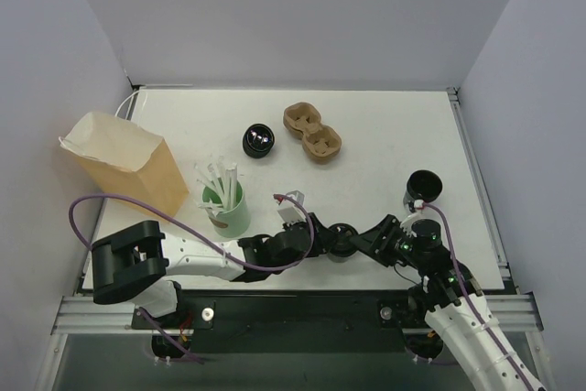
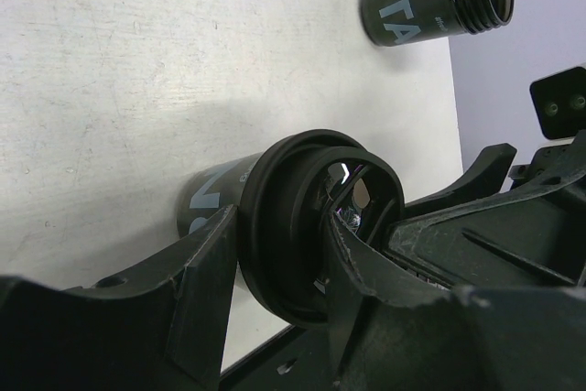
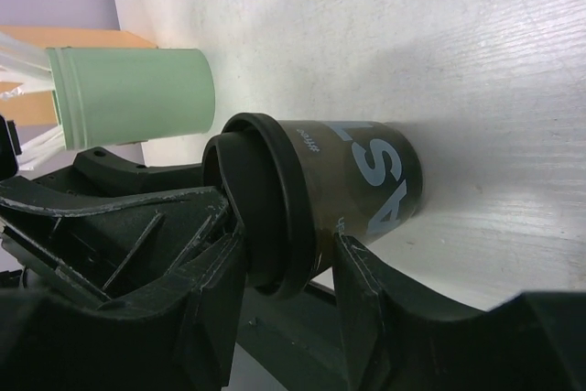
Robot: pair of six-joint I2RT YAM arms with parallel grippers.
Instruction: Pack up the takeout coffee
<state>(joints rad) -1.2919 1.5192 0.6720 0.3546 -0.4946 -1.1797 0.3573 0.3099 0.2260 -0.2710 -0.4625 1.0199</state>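
Observation:
The takeout coffee [image 3: 362, 180], a black lidded cup with pale lettering, stands near the table's front edge, mostly hidden between both grippers in the top view [image 1: 341, 246]. My left gripper [image 2: 279, 258] is shut on its lid [image 2: 293, 217], with a finger against each side of the rim. My right gripper [image 3: 288, 240] comes from the other side. One of its fingers [image 3: 366, 272] touches the cup wall just below the lid, and the other presses against the lid. In the top view the left gripper [image 1: 328, 241] and right gripper [image 1: 359, 243] meet at the cup.
A green cup [image 1: 225, 206] holding white straws stands just behind the left arm. A lidless black cup [image 1: 423, 188] is at the right, another black cup [image 1: 259, 141] behind. A brown cup carrier [image 1: 312, 132] and a paper bag [image 1: 124, 164] sit further back.

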